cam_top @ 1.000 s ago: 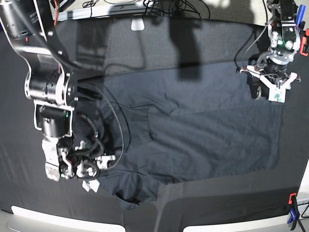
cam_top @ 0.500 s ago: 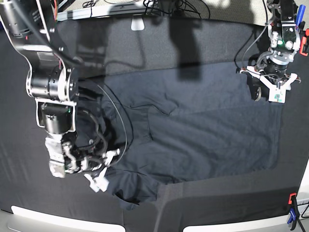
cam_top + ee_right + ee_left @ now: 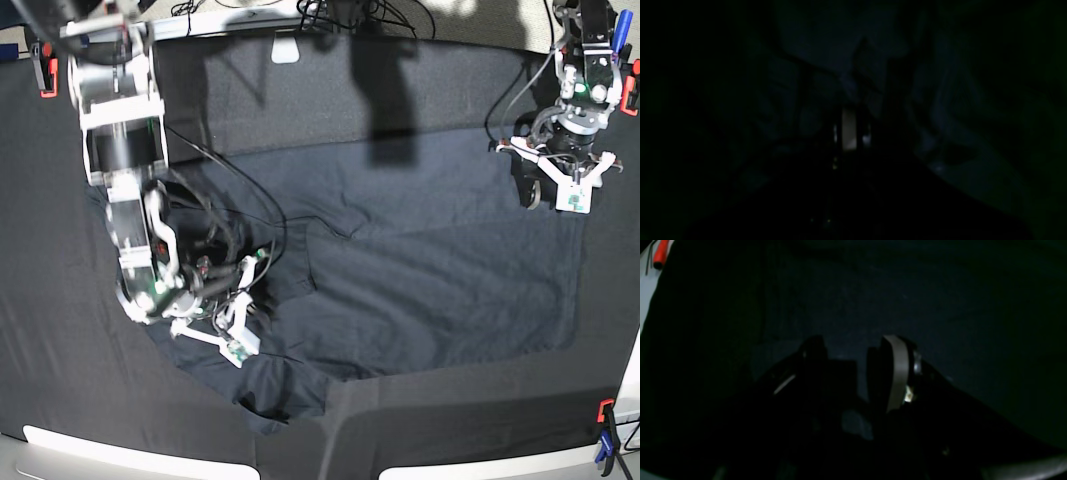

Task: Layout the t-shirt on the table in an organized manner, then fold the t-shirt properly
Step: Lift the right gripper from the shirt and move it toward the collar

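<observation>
Base view: right gripper pinched shut on t-shirt sleeve edge, should drag outward flat; left gripper hovers spread, empty.

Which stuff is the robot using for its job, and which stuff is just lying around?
For the job:
- t-shirt
- table
- right pincer, shut on the t-shirt
- left pincer, open

Just lying about:
- clamps
- cables

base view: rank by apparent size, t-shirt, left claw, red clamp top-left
1. Dark slate-blue cotton t-shirt, by far the largest.
2. Left claw, black-fingered.
3. Small red clamp, smallest; partly cut off by the arm.
</observation>
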